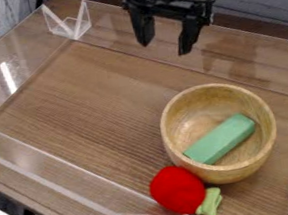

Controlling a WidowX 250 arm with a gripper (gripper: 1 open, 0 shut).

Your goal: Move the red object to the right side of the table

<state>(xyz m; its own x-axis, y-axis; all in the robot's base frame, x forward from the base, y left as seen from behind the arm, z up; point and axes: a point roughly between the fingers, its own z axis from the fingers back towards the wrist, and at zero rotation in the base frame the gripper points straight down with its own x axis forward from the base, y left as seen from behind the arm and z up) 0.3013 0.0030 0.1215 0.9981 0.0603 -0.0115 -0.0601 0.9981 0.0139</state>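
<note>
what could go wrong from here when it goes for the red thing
1. The red object lies close to the near acrylic wall, so the open gripper may clip the wall coming down.
2. It looks round, so it could roll out from between the fingers on closing.
3. The wooden bowl holding the green block sits right beside it; a finger or a sideways carry could bump the bowl.

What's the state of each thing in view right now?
gripper: open, empty, pointing down above the far side of the table
red toy with a green top: lying on the table near the front wall, untouched
wooden bowl: upright, holding the green block
green block: lying inside the bowl
table: wood top inside clear walls
</note>
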